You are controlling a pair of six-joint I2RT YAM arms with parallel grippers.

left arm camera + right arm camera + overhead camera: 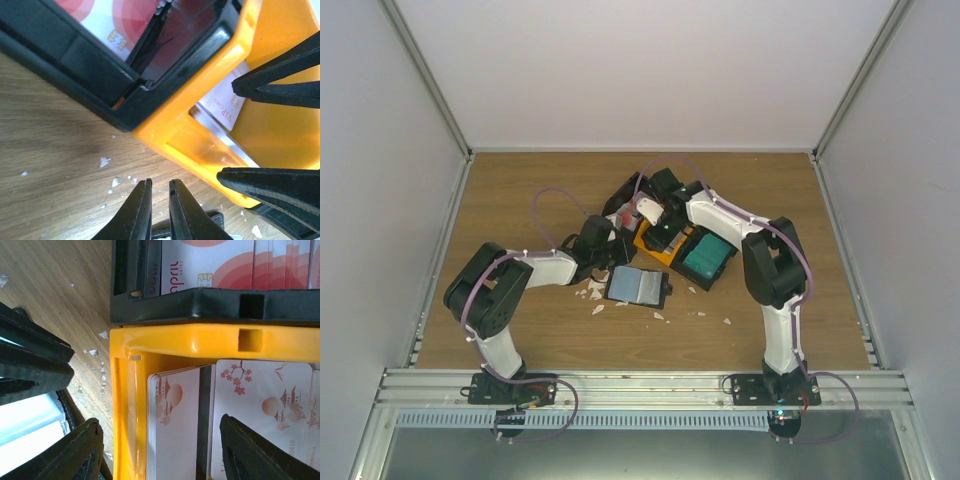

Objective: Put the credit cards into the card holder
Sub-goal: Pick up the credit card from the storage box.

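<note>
Pale pinkish-white credit cards (182,425) stand stacked in an orange bin (175,342). My right gripper (160,427) is open above them, one finger outside the bin wall and the other over the cards, holding nothing. Red-and-white cards (220,262) fill the black bin (623,203) behind. Teal cards (708,257) lie in another black bin. The card holder (638,287) lies open on the table, just in front of the bins. My left gripper (160,197) hovers low beside the orange bin (200,125), its fingers nearly together with nothing between them.
Small white scraps (592,292) are scattered on the wooden table (520,200) around the card holder. The three bins are packed close together in the middle. White walls enclose the table on the left, the right and at the back.
</note>
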